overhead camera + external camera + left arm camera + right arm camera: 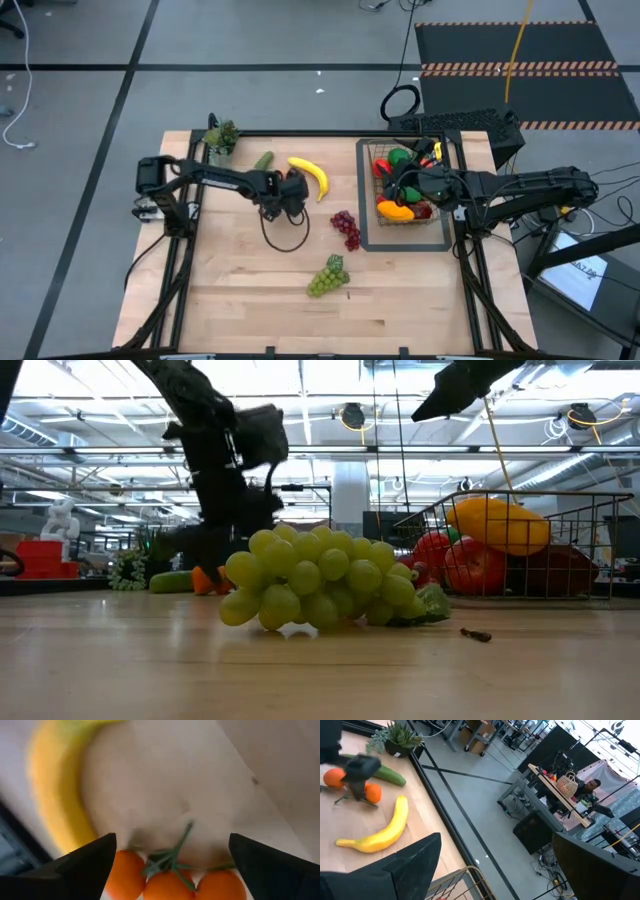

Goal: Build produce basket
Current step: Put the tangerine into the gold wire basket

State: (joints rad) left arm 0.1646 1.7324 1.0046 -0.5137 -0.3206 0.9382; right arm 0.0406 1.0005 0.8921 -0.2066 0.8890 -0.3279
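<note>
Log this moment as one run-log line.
left gripper: open, over oranges beside banana | right gripper: open, above basket | green grapes, purple grapes: on table

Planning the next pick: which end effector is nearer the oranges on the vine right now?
Left. The left end effector hangs open directly over the oranges, beside the banana. The right end effector is over the basket, across the table from them.

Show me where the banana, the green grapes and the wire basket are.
banana [311, 175], high view, middle of its yellow curve.
green grapes [318, 577], low view, centre of the bunch.
basket [598, 498], low view, top rim wire at its right end.
</note>
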